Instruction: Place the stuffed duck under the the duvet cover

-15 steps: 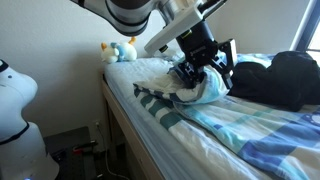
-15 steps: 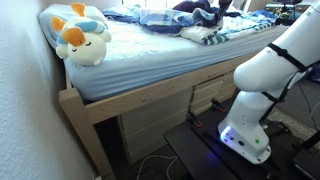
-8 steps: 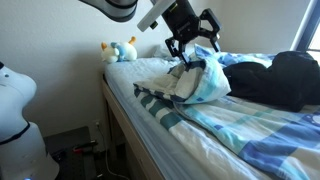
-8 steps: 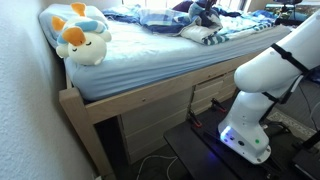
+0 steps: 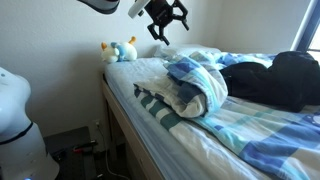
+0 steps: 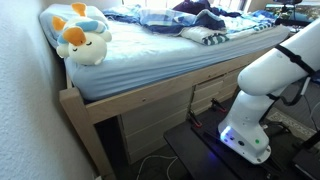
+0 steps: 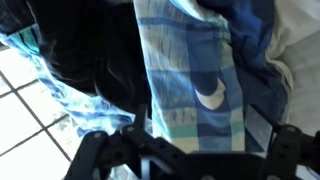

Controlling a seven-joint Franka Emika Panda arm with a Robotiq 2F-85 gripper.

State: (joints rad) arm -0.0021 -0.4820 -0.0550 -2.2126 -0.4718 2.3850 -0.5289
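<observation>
The stuffed duck (image 5: 118, 51), cream with yellow and teal parts, sits at the head corner of the bed against the wall; it is large and near in an exterior view (image 6: 78, 35). The striped blue duvet cover (image 5: 196, 86) lies turned back in a heap on the mattress, and also shows far off in an exterior view (image 6: 176, 20) and in the wrist view (image 7: 190, 70). My gripper (image 5: 166, 20) is open and empty, high above the bed between duck and heap. In the wrist view my gripper (image 7: 190, 152) hangs over the duvet.
A black bundle of fabric (image 5: 280, 78) lies on the bed beyond the heap, and shows in the wrist view (image 7: 80, 60). The wooden bed frame (image 6: 150, 100) edges the mattress. The robot's white base (image 6: 262, 90) stands beside the bed.
The gripper has let go of the duvet fold and risen up and toward the head of the bed. The duvet has dropped back into a heap.
</observation>
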